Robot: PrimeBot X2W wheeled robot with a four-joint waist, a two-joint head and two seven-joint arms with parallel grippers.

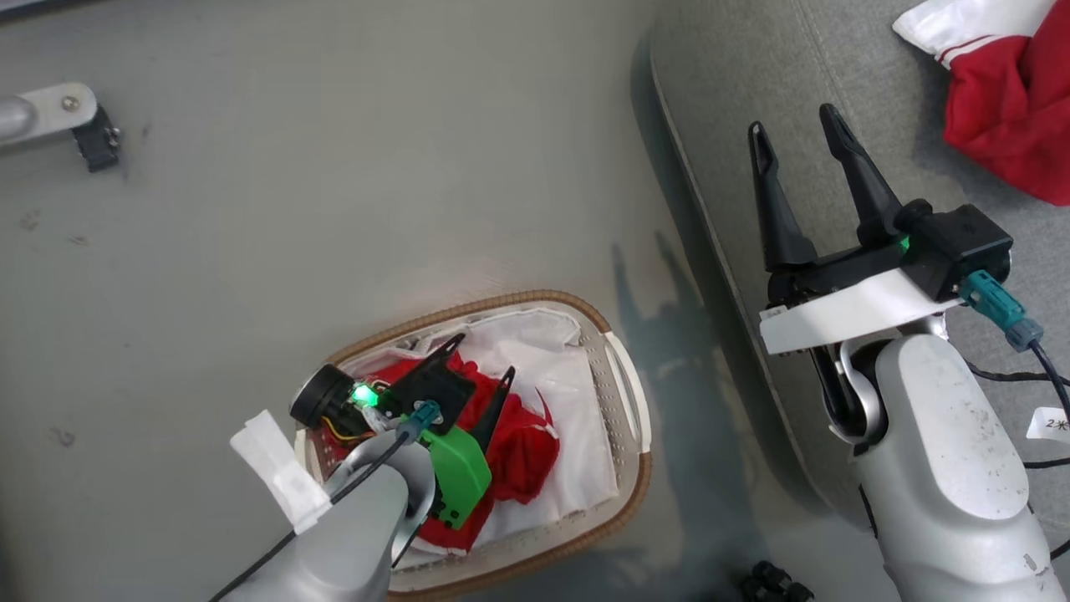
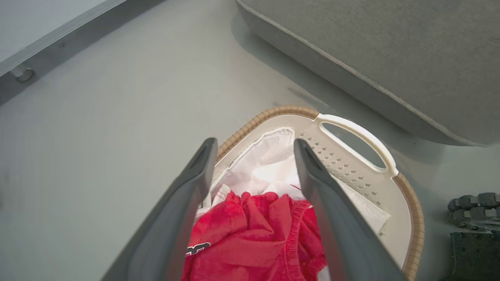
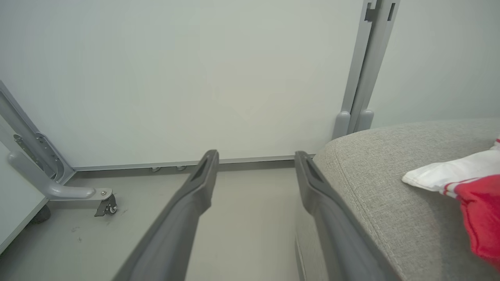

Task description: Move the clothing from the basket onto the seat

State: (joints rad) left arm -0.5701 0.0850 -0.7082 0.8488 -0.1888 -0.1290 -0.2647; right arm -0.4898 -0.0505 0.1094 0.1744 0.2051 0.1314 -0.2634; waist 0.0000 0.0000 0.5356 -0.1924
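While your left gripper [image 1: 482, 357] hangs spread over red jersey clothing [image 1: 522, 447] in the oval white brown-rimmed plastic basket [image 1: 623, 368] at lower centre, your right gripper [image 1: 792, 119] gapes over the grey fabric seat [image 1: 736, 75], upper right, near another red garment [image 1: 999, 109].

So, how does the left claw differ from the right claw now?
The left claw is over the basket, just above the red clothing inside; the right claw is over the seat edge, apart from the jersey lying there. A green plate sits behind the left claw, a white plate behind the right claw. Both are open and empty.
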